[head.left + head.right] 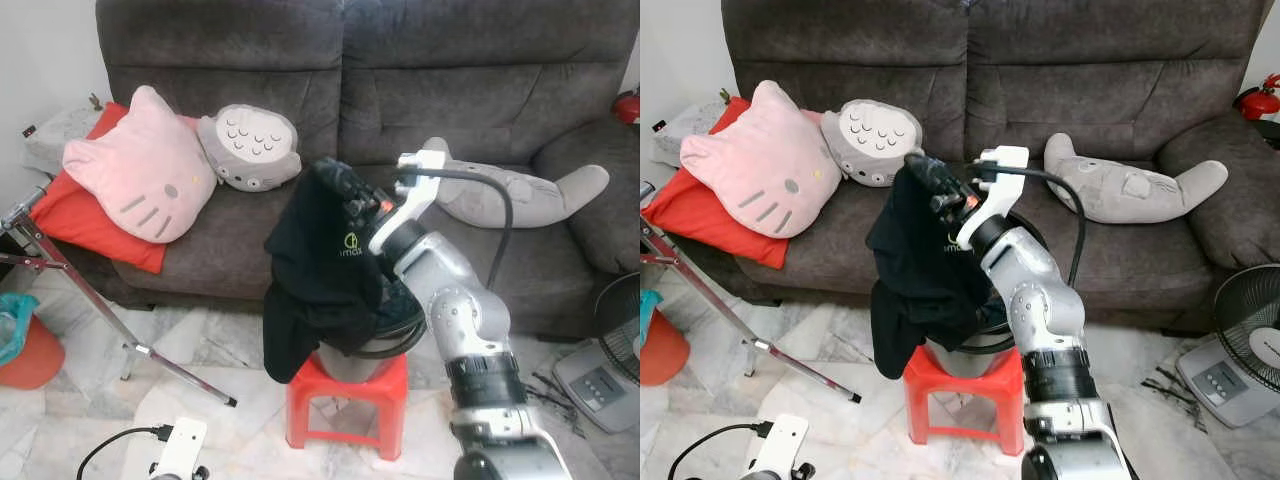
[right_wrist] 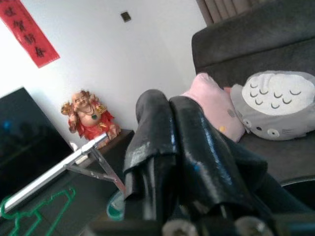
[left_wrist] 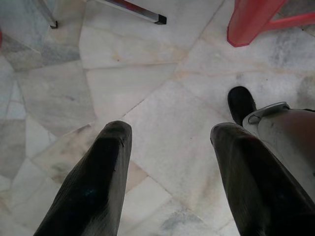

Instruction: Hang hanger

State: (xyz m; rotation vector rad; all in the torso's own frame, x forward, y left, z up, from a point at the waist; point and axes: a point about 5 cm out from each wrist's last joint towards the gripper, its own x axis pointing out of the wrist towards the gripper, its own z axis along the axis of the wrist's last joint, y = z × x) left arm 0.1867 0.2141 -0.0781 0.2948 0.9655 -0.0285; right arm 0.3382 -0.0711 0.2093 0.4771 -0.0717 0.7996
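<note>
Right hand [image 2: 162, 142] closed on black garment [image 1: 320, 270], raised above red stool [image 1: 345, 405]. Drying rack [image 1: 70, 275] stands off to stool's left, its bar slanting floorward. Left hand [image 3: 170, 162] open, idle.

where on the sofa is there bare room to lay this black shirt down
The middle seat between the grey owl cushion and the grey seal plush looks bare. The sofa's left end is crowded by the pink cat cushion and the red cushion. The right gripper holds the black shirt over the red stool.
</note>
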